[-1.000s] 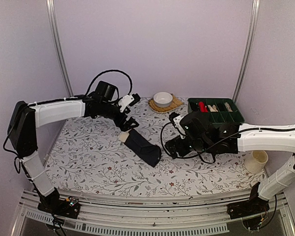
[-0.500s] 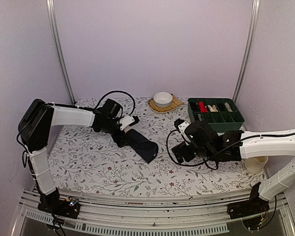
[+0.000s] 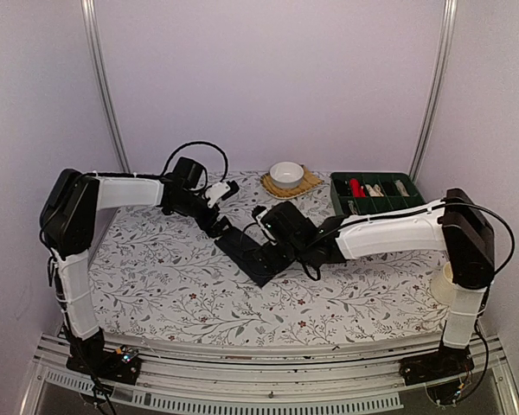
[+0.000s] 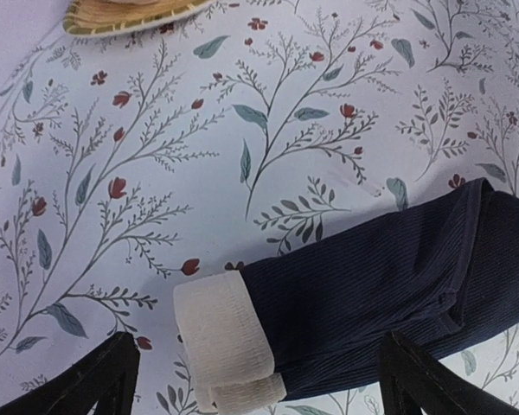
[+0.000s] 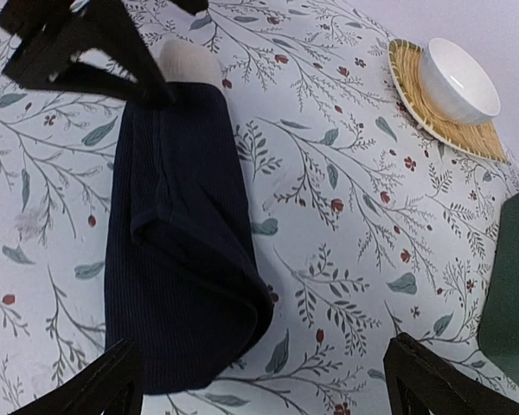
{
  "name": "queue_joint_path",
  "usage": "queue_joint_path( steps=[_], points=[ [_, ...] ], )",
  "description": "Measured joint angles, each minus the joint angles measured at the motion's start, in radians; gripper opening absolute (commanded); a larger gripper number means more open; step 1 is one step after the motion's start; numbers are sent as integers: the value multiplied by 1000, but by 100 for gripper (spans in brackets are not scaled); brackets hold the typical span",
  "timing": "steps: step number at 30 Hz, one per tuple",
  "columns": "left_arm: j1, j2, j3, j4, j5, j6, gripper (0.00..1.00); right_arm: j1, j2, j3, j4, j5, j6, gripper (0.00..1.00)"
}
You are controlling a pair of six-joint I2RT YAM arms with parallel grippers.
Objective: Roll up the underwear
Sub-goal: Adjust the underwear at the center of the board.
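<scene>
Jaws apart on left gripper (image 4: pixel 259 380) and right gripper (image 5: pixel 264 380), by underwear (image 5: pixel 177 259), bowl (image 3: pixel 286 173) on mat (image 3: pixel 310 183), tray (image 3: pixel 372 175) holding oddments

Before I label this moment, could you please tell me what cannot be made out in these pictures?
Top view: the underwear is partly covered by the right arm.
Left wrist view: one end of the underwear is cut off by the right edge.
Top view: what lies in the green tray is too small to name.
Top view: the cup is partly behind the right arm.
</scene>
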State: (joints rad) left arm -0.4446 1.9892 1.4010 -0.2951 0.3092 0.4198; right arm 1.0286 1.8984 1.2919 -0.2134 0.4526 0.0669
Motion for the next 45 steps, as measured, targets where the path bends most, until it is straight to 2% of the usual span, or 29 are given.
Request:
queue_joint_path(
  steps=[6, 10, 16, 26, 37, 45],
  points=[
    [41, 44, 0, -25, 31, -6, 98, -51, 175, 230, 13, 28, -59, 99],
    [80, 45, 0, -26, 81, -5, 98, -108, 225, 287, 20, 22, -65, 99],
    [94, 66, 6, -48, 139, -3, 97, -161, 312, 394, 17, -46, -67, 99],
    [98, 80, 6, -66, 164, -14, 95, -150, 511, 634, -41, -179, -48, 99],
    [127, 80, 6, -63, 149, -20, 98, -150, 566, 647, -113, -205, 10, 99],
    [260, 80, 25, -61, 45, -32, 98, -150, 566, 641, -116, -219, 46, 99]
  ],
)
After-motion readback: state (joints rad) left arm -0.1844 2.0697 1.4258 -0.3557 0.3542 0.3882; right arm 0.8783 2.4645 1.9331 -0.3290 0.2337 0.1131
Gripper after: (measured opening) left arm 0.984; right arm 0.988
